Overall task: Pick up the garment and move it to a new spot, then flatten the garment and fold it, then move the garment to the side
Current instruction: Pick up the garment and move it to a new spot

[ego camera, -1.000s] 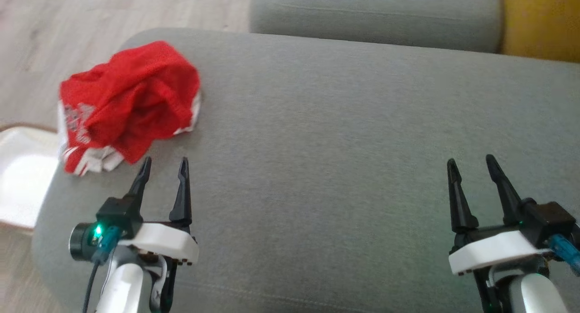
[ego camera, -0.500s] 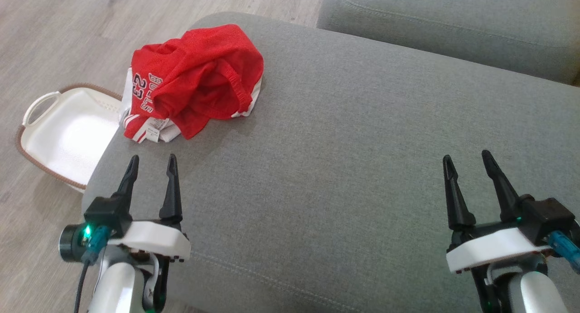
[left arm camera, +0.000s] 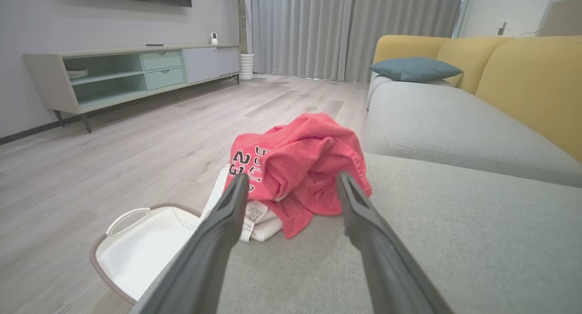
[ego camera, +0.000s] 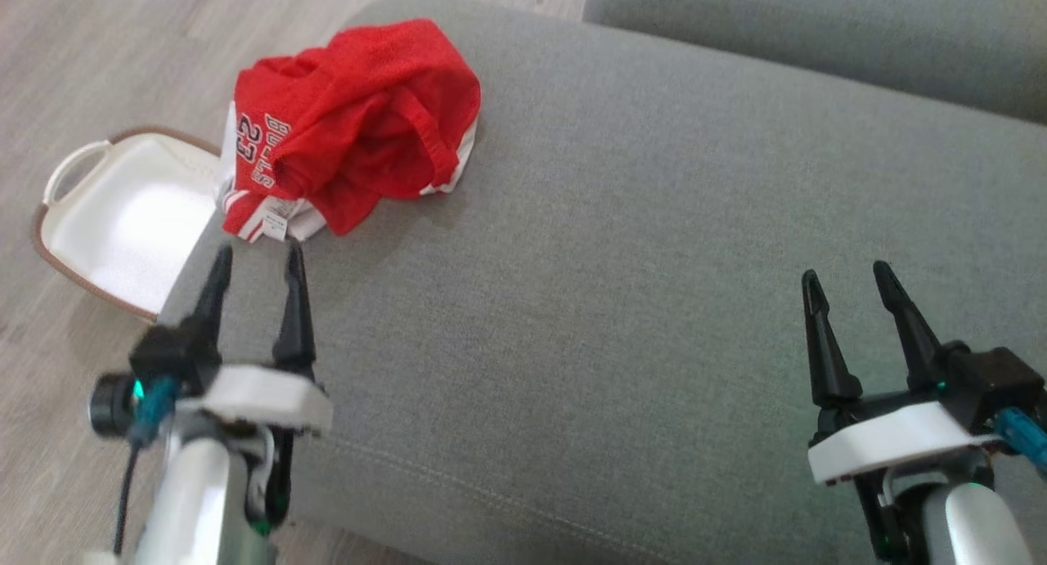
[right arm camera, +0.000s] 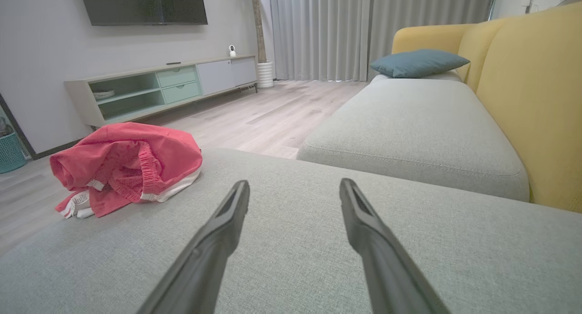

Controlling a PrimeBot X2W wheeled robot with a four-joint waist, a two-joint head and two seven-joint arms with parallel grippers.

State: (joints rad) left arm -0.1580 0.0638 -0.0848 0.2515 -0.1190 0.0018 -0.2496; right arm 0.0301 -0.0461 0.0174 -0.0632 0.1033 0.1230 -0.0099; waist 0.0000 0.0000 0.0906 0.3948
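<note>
One white plastic basket with a brown rim (ego camera: 114, 230) sits at mid left. Beside it, lower left, my left gripper (ego camera: 257, 253) stands spread and empty. Just above its tips, upper left, the crumpled red mesh garment with white trim (ego camera: 360, 115) lies on the grey fabric sofa cushion (ego camera: 613, 262); whether they touch I cannot tell. Lower right, my right gripper (ego camera: 846, 274) is spread and empty too.
</note>
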